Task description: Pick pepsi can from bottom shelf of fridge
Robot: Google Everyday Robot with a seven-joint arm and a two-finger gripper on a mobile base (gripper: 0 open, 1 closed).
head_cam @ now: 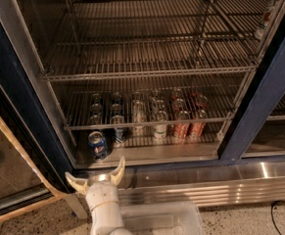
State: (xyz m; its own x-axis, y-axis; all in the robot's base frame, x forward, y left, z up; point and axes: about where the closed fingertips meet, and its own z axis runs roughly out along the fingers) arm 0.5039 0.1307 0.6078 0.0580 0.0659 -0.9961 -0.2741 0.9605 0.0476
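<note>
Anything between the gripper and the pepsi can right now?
No object: in the camera view, only the bottom shelf's pale front strip separates the open gripper, just below the fridge opening, from the pepsi can.

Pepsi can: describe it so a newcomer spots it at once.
In the fridge, find the bottom shelf, front left, just beyond the gripper with open jaws. The pepsi can is blue with a round logo; the red cans sit farther right.

pepsi can: on bottom shelf, front left | other cans: behind it, to its right | gripper: outside fridge, just in front of pepsi can
</note>
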